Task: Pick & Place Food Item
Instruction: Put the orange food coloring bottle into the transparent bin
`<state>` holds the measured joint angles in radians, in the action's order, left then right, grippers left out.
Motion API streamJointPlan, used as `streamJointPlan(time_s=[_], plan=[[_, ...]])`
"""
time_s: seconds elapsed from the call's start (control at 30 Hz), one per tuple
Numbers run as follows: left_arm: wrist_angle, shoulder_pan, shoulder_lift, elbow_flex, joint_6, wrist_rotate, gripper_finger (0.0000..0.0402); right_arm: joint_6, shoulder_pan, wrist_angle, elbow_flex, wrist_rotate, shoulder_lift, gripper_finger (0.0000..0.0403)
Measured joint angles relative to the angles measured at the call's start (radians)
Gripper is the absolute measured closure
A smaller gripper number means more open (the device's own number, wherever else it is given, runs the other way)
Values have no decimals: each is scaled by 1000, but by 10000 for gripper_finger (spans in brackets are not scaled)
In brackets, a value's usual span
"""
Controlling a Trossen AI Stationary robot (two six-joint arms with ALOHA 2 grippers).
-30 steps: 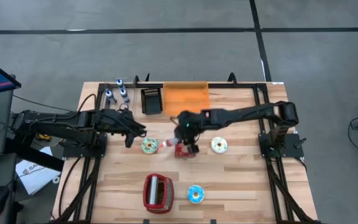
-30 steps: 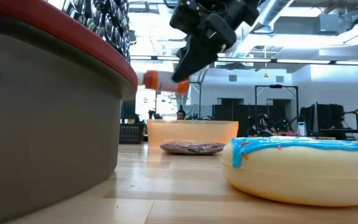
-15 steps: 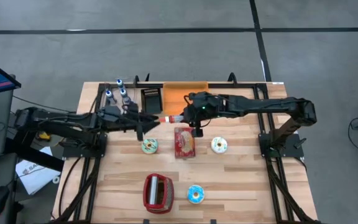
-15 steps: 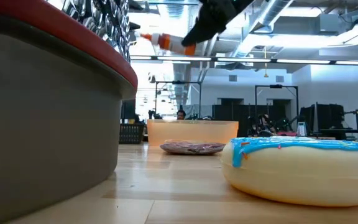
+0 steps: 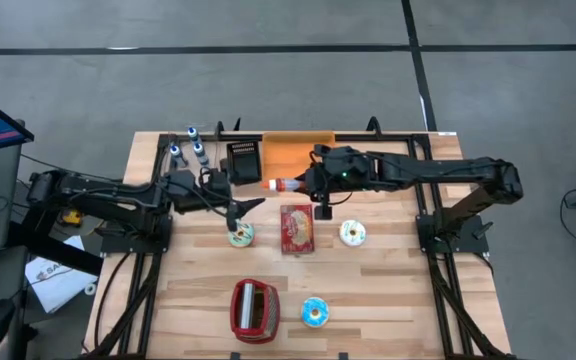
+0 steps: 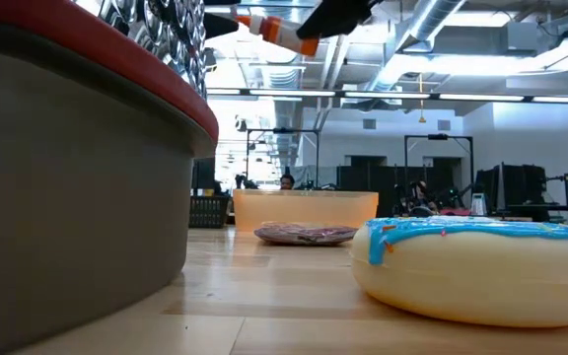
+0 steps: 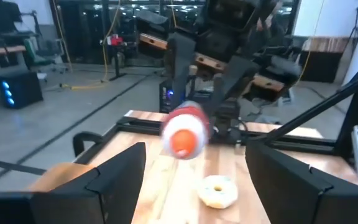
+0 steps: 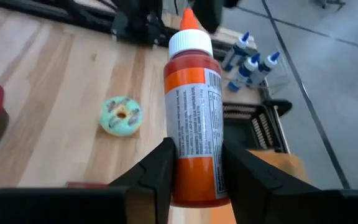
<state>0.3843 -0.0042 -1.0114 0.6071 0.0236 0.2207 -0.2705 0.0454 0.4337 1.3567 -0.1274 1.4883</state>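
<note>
My right gripper [image 5: 313, 186] is shut on an orange sauce bottle [image 5: 286, 184] with a white cap, held high over the table's middle, nozzle toward the left arm. My left gripper [image 5: 244, 206] stands open just left of the nozzle, roughly level, touching nothing. In the left wrist view the bottle [image 7: 185, 133] shows end-on between and beyond its fingers. A printed red food packet [image 5: 297, 228] lies flat on the table below the bottle. The bottle [image 6: 274, 28] is at the top of the low view. My right gripper pinches the bottle's body near its base [image 8: 194, 177] between its two fingers [image 8: 159, 169]. The fingers come from the table's right, slanting downward, and lie along the bottle. The bottle is lifted clear, nearly level, its nozzle [image 8: 188, 18] pointing toward the table's left.
Three donuts lie on the table: green [image 5: 240, 235], white [image 5: 352, 233], blue [image 5: 315, 312]. A red-rimmed grey container stands near the front edge. At the back are an orange tray [image 5: 298, 158], a black rack [image 5: 243, 162] and blue-capped bottles [image 5: 186, 148].
My right gripper has risen and gone toward the far edge with the bottle, uncovering the red food packet that lay beneath it. My left gripper has gone toward the table's right, turned to level and opened.
</note>
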Motion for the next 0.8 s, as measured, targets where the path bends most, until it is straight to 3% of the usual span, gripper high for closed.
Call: streamJointPlan(time_s=[0.43, 0.8], plan=[[0, 27, -16, -2, -6, -82, 128, 2, -44, -10, 0, 29, 3, 287], [113, 23, -75, 0, 27, -105, 128, 17, -44, -53, 0, 29, 5, 291]])
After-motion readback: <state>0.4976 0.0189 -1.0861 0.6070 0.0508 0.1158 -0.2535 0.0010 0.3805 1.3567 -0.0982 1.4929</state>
